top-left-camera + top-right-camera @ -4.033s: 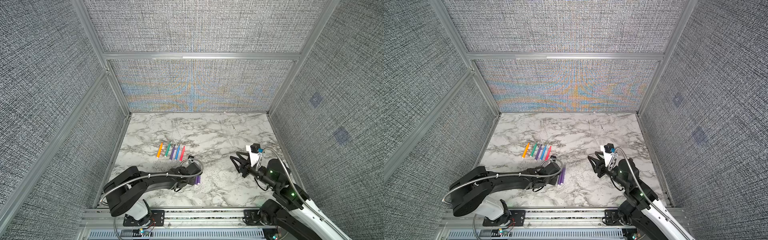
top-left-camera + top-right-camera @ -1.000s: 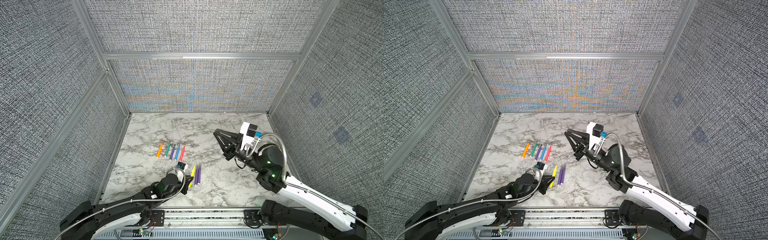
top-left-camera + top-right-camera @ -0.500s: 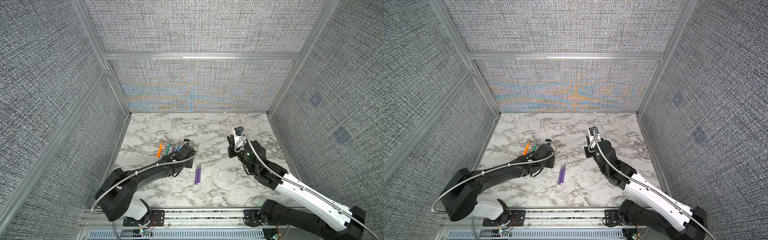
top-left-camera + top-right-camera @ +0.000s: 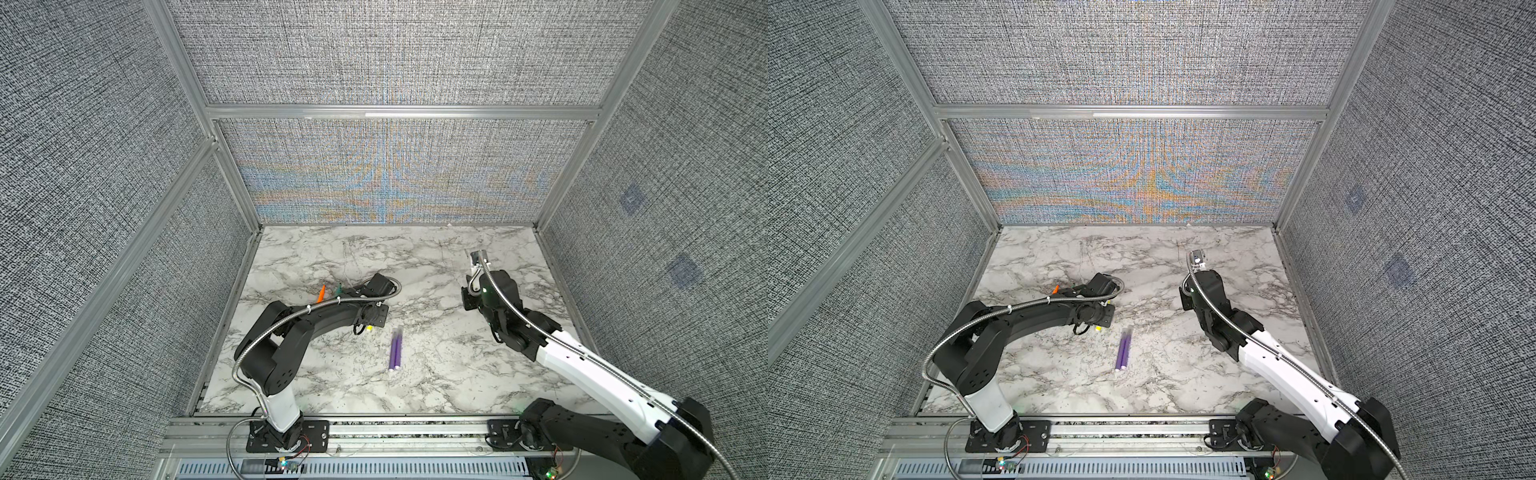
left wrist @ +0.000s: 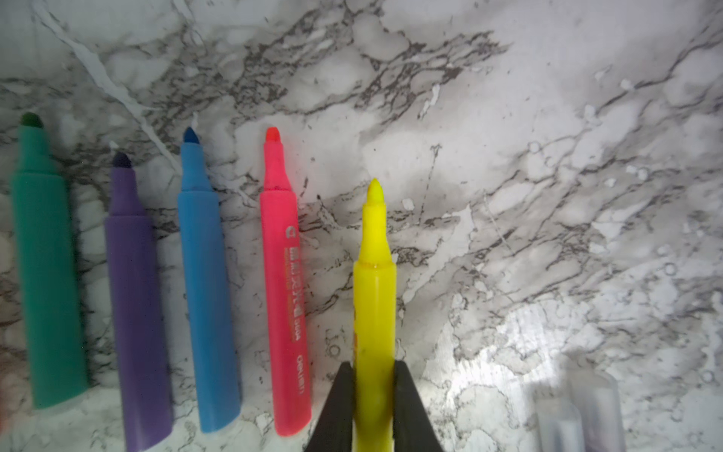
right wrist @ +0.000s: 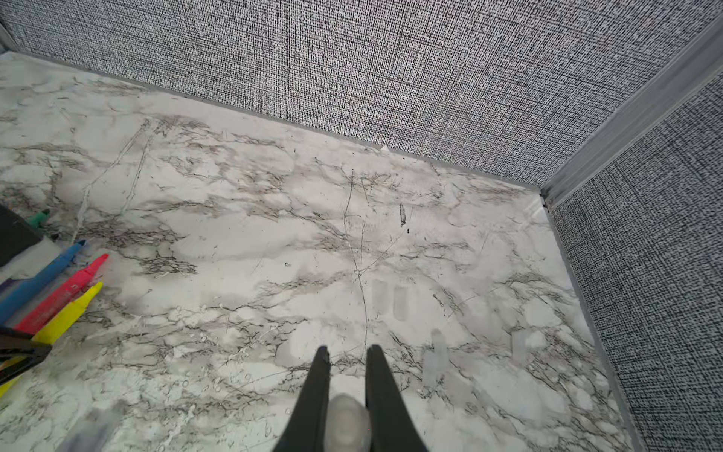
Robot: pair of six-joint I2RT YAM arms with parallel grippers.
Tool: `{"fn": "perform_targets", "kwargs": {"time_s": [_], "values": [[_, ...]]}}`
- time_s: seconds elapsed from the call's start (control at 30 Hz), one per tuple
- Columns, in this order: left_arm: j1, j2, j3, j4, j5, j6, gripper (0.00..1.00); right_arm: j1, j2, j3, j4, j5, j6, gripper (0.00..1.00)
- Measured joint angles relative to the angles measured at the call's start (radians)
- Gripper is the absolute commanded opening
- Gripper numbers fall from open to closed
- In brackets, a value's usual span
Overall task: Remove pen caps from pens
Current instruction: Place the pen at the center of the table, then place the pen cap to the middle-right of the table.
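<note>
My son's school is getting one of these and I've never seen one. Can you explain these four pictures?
Two robot arms stand at the near edge of a marble table, each ending in a two-fingered claw. Two pictures look down from above, nearly alike. The other two come from a camera on each arm's wrist, looking along its claw. In the left wrist picture the left claw holds a yellow pen beside a red pen, a blue pen, a purple pen and a green pen, all uncapped. In the right wrist picture the right claw pinches a clear cap; loose caps lie on the marble. In both top views two purple pens lie side by side mid-table.
</note>
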Motion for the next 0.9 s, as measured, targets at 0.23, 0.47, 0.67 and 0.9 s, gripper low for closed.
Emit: {"fn": "perform_targets", "kwargs": {"time_s": [0.23,0.47,0.67,0.9], "values": [[0.003,-0.039,-0.01,-0.003,0.006,0.004,0.34,-0.074,0.095,0.063,-0.058,-0.018,0.0,0.0],[0.003,-0.241,-0.093,0.033,0.029,0.008,0.4,-0.178,0.354,0.222,-0.188,-0.058,0.0,0.0],[0.002,-0.472,-0.243,0.091,0.074,0.007,0.42,-0.198,0.595,0.306,-0.277,-0.101,-0.018,0.02],[0.001,-0.636,-0.391,0.128,0.096,0.002,0.43,-0.201,0.739,0.339,-0.309,-0.141,-0.031,0.08]]}}
